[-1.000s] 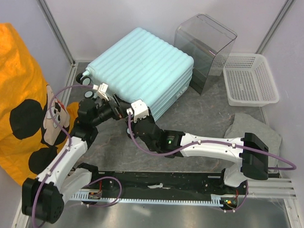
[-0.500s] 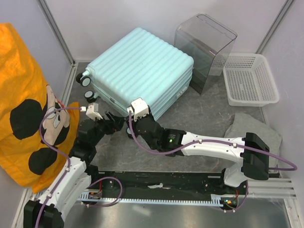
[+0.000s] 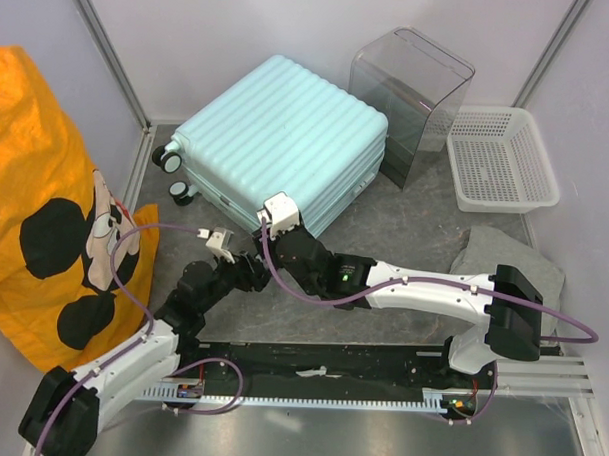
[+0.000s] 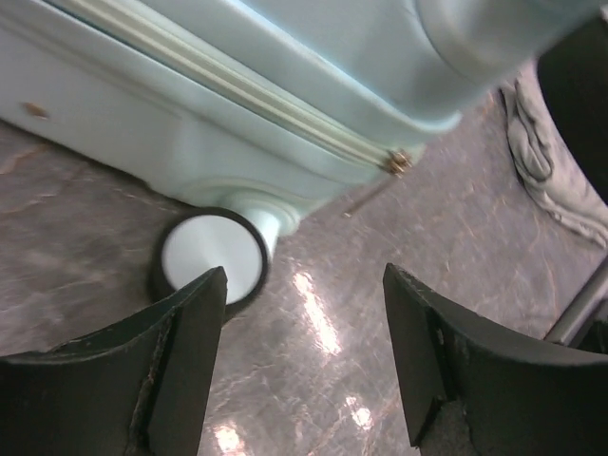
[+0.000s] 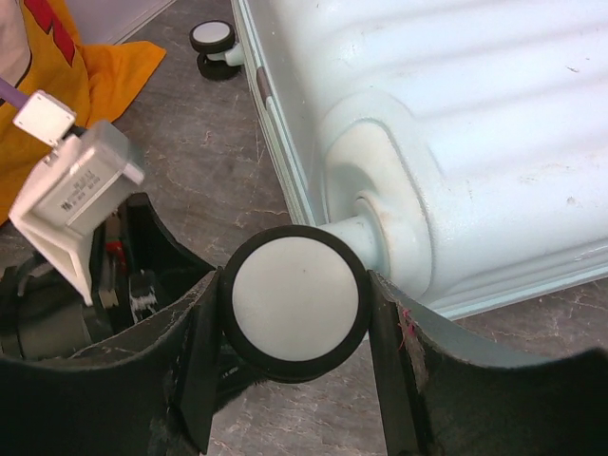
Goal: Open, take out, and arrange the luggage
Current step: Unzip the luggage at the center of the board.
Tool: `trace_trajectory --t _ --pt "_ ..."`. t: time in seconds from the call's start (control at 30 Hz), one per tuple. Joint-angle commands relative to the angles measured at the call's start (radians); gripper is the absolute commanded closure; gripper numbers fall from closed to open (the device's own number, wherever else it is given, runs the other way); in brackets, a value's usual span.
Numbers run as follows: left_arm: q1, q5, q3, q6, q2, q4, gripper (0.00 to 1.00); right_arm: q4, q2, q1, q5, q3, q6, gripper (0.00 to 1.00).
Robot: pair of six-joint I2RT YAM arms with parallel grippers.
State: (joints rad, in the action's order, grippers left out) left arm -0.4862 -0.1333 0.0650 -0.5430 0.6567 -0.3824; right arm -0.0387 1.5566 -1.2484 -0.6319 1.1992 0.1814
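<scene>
The luggage (image 3: 288, 127) lies flat and closed on the counter (image 3: 405, 222), left of the middle and towards the far side, its ribbed shell up and its wheeled end facing near and left. The zip (image 4: 237, 85) looks fully run, so opening is the step in hand.

The right gripper (image 5: 293, 285) reaches to the luggage's near corner and is clamped on the upper spinner wheel (image 5: 296, 306). Its two fingers (image 5: 199, 370) press the black tyre from either side and are spread only as wide as the wheel. My judgement is that this hold is meant to pin the case, or turn it, while the other arm works on the seam.

The left gripper (image 4: 304, 275) hangs low over the counter just near of the same corner, its fingers wide apart and holding nothing. It points at the lower wheel (image 4: 204, 258) and at the zip pull (image 4: 399, 161), which sits just right of that wheel on the seam, but touches neither.
</scene>
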Motion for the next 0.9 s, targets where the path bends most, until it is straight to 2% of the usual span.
trace_trajectory --t 0.0,0.17,0.3,0.5,0.87 --pt "-0.087 0.08 -0.008 0.061 0.076 -0.236 0.27 -0.069 -0.035 0.049 -0.045 0.011 0.032 1.0" --pt "-0.175 0.181 0.015 0.063 0.198 -0.381 0.29 -0.069 -0.029 0.047 -0.022 0.011 0.059 1.0" --pt "-0.195 0.259 0.024 0.042 0.311 -0.495 0.31 -0.069 -0.033 0.047 -0.011 0.005 0.07 1.0" --pt "-0.203 0.314 0.039 -0.009 0.394 -0.625 0.32 -0.076 -0.035 0.047 0.003 0.0 0.076 1.0" --pt "-0.219 0.236 0.076 -0.077 0.558 -0.782 0.33 -0.087 -0.029 0.049 0.021 0.0 0.073 1.0"
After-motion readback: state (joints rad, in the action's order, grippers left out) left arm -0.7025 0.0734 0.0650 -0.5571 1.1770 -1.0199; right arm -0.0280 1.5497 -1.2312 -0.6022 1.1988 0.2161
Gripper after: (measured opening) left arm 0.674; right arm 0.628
